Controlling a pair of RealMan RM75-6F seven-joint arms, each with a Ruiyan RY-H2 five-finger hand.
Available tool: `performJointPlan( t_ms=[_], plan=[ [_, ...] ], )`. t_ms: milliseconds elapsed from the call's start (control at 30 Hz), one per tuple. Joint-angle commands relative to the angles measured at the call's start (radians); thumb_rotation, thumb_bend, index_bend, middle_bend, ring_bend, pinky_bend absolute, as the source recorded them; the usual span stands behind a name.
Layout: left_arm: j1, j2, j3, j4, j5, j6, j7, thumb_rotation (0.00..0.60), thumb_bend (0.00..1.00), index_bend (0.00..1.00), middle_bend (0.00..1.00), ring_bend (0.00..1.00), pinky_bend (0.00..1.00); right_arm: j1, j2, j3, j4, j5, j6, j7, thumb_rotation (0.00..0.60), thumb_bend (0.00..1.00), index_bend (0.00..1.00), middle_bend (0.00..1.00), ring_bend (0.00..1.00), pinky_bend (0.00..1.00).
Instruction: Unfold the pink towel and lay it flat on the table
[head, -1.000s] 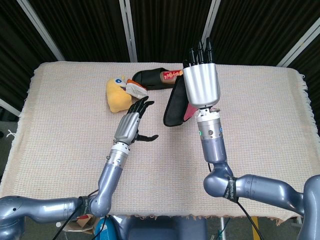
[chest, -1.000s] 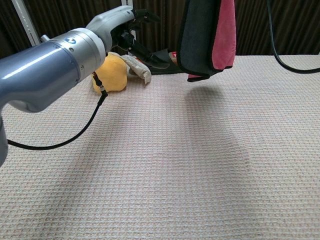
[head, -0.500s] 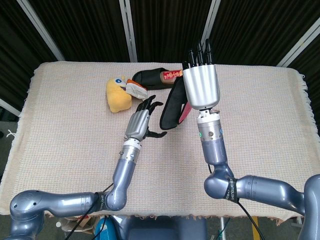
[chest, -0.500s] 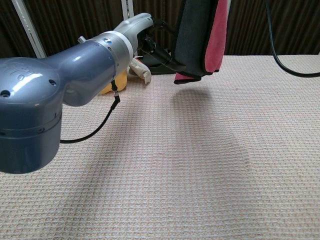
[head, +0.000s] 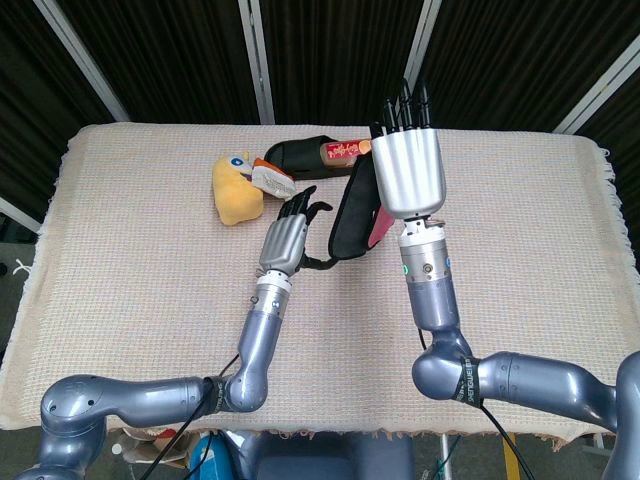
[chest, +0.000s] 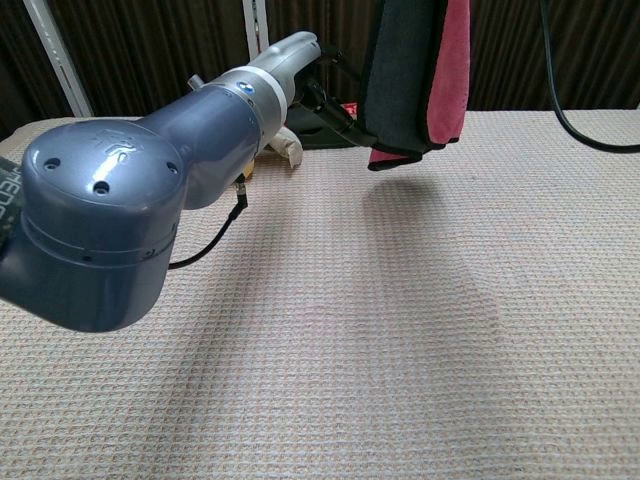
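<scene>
Head view: right hand (head: 407, 170) raised above table (head: 130, 250), gripping folded towel (head: 355, 215), dark outside, pink inside, hanging clear of the cloth; left hand (head: 290, 235) beside towel's lower edge, fingers apart, thumb reaching it, grip unclear; yellow plush toy (head: 235, 188) and dark shoe (head: 305, 155) behind.

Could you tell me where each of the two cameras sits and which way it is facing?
Head view: sits high, looking steeply down on the cloth-covered table; shows both arms, the left hand reaching to the hanging towel, the right hand raised over it.
Chest view: sits low at the near edge, looking forward and down across the table toward the dark curtain; the left arm fills the left side and the right hand is out of frame.
Shared: the towel, the left arm and the table.
</scene>
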Motion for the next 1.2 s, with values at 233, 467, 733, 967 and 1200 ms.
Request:
performJointPlan(
  t_ms=[233,467,733,967,1200],
  plan=[
    [-0.042,-0.044,0.0,0.095,0.032,-0.011,-0.042,0.6,0.1,0.26,0.0,0.0,0.0,-0.013,0.02,-0.024,-0.05,-0.013,0.024,-0.001,0.6,0.66,0.71,0.31,0.13,0.12],
    [-0.049,-0.059,-0.007,0.113,0.026,-0.018,-0.061,0.6,0.18,0.31,0.01,0.0,0.0,-0.019,0.025,-0.034,-0.074,-0.008,0.043,-0.014,0.6,0.66,0.71,0.32,0.13,0.12],
    [-0.037,-0.07,0.001,0.128,0.026,-0.013,-0.084,0.6,0.32,0.58,0.03,0.0,0.0,-0.003,0.026,-0.023,-0.03,0.011,0.014,0.013,0.6,0.66,0.71,0.31,0.13,0.12],
    [-0.029,-0.063,0.002,0.127,0.021,-0.015,-0.083,0.6,0.37,0.64,0.04,0.0,0.0,0.002,0.023,-0.024,-0.013,0.019,0.01,0.021,0.6,0.66,0.71,0.32,0.13,0.12],
    [-0.026,-0.047,-0.004,0.134,0.026,-0.025,-0.09,0.6,0.45,0.68,0.04,0.0,0.0,0.002,0.019,-0.033,-0.005,0.023,0.014,0.026,0.6,0.66,0.71,0.32,0.13,0.12]
  ],
)
